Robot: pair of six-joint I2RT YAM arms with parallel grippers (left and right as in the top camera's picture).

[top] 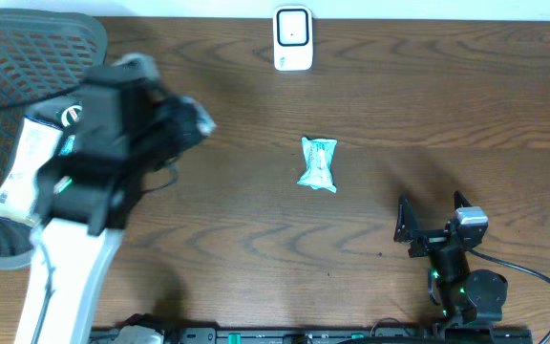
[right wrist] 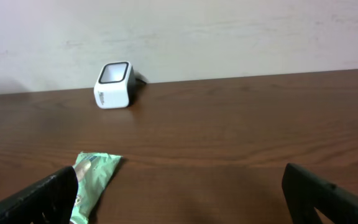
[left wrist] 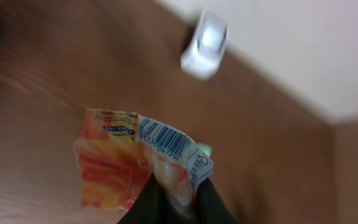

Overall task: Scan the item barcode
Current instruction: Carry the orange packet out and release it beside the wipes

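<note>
A dark wood-grain counter [top: 256, 239] runs back to a plain pale wall [right wrist: 229, 31]. The orange-and-yellow packet [left wrist: 123, 168] (crumpled, white barcode panel facing the left wrist camera) is pinched in the left gripper [left wrist: 178, 193], left of the white scanner [top: 293, 39]. A green packet [top: 318, 163] lies in front of the scanner. Farther front and right, the right gripper [top: 434, 218] stands wide, holding nothing. A mesh basket [top: 8, 57] sits far left.

Jaws of left gripper [left wrist: 176, 190] clamping orange packet [left wrist: 110, 174], barcode [left wrist: 162, 138] facing camera. Packet hanging below-left of white scanner [left wrist: 205, 45], apart. Scanner sitting on wooden table [left wrist: 55, 68].
</note>
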